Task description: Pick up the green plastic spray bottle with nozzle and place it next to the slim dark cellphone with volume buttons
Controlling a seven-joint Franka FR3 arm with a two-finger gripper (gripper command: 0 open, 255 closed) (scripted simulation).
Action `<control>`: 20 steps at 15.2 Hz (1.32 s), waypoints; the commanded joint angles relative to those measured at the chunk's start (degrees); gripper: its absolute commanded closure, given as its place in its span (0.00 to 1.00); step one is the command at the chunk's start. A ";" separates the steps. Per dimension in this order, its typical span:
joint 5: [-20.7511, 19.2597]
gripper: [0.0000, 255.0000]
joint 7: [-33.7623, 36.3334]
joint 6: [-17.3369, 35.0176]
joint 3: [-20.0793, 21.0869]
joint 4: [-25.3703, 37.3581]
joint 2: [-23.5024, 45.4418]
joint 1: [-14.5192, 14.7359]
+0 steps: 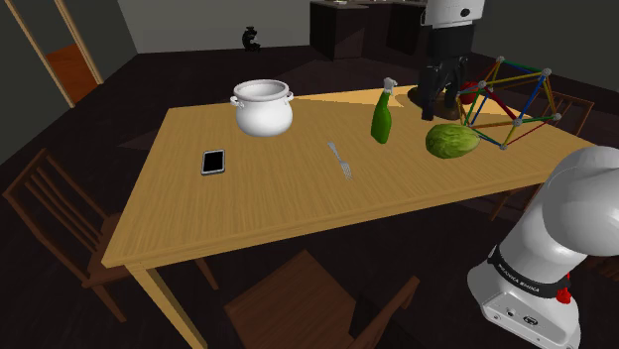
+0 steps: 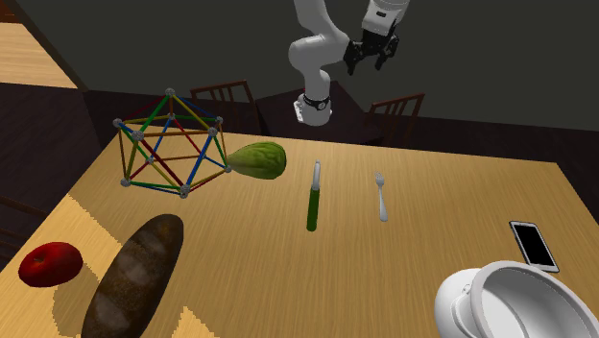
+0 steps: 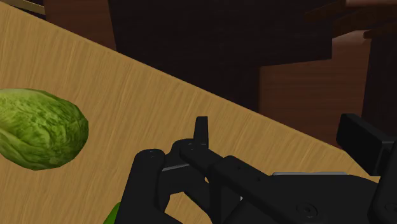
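The green spray bottle (image 1: 382, 119) stands upright, nozzle up, between the lettuce head (image 1: 452, 140) and the fork (image 1: 341, 159). The jaws hang open, high up toward the tabletop's (image 1: 298, 208) stand-side edge. The bottle lies below them and further in. The cellphone (image 1: 213, 161) lies past the fork.

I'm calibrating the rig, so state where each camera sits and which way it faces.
Shoulder view: beside the stand, looking down over the table to the bottle; stand and pincer show.
Second exterior view: across the table, facing the arm and pincer.
Wrist view: riding behind the pincer, looking along it at the cabbage.
Shared: both exterior views show bottle and cabbage.
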 commanded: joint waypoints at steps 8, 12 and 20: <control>-3.83 0.00 0.88 18.84 -2.31 -7.57 2.75 -3.86; -5.89 0.00 1.64 29.98 -3.81 -10.22 6.28 -6.26; -9.50 0.00 3.66 52.15 -7.08 -11.51 17.11 -10.96</control>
